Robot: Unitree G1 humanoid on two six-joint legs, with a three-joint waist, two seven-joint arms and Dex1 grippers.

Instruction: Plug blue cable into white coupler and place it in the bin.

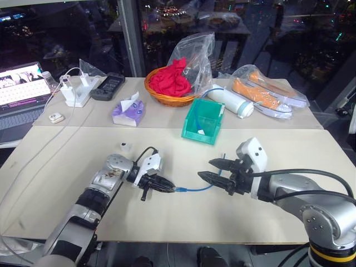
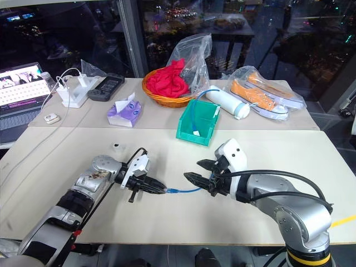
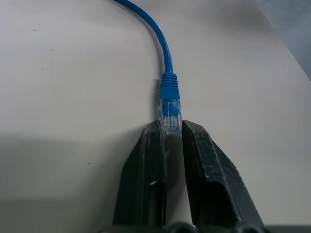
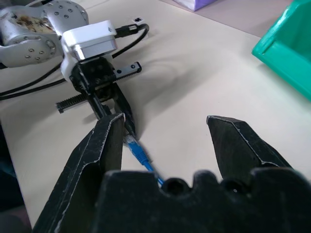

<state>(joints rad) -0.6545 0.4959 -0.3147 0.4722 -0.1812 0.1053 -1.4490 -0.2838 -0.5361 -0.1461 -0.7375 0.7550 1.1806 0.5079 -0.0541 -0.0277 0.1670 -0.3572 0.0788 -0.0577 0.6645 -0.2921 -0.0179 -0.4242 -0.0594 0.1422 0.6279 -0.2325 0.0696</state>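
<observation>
My left pincer (image 1: 167, 187) is clamped tight on the clear plug of the blue cable (image 1: 196, 189), low on the table (image 1: 183, 222). The cord arcs across bare tabletop to my right pincer (image 1: 214, 169), whose fingers gape wide, holding nothing. The white coupler (image 1: 124, 146) sits apart, near the table seam. The bin (image 1: 202, 121) stands beyond, open board between.

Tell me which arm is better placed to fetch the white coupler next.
Probably the right. The left gripper is shut on the blue cable plug, while the right gripper has open, empty jaws. However, the white coupler lies nearer the left arm.
</observation>
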